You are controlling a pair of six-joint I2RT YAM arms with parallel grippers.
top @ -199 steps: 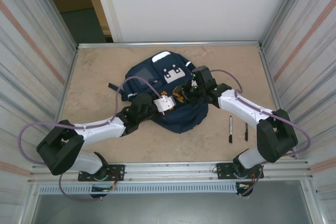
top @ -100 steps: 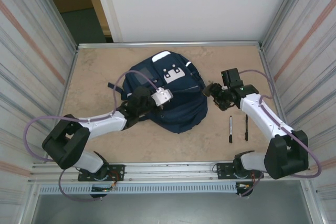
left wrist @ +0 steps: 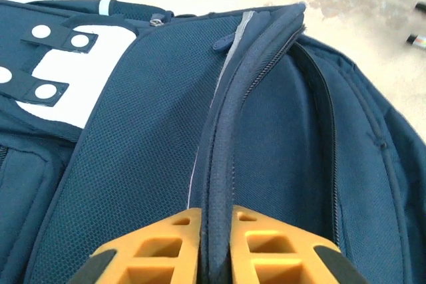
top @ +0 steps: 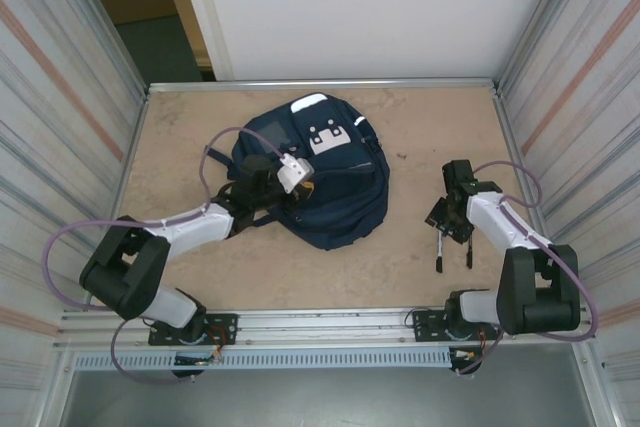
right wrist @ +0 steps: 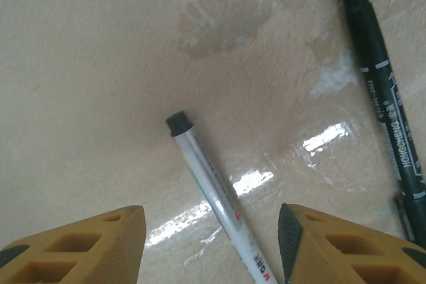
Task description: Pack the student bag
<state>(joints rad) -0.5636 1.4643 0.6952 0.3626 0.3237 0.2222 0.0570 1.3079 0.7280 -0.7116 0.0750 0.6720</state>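
The student bag, navy with white patches, lies in the middle of the table. My left gripper is at its left side, shut on the padded zip rim of the bag, which runs up between the orange fingers. My right gripper hovers low over the table to the right of the bag, open. A white marker with a black cap lies on the table between its fingertips, untouched. A black marker lies just to the right of it.
The white marker and the black marker lie side by side near the right front of the table. A metal rail and corrugated walls bound the table. Bare tabletop lies left of the bag.
My right arm has pulled out of the bag, swung right and come down over the markers with its jaws open. My left gripper has shut on the bag's rim and drawn it left and back.
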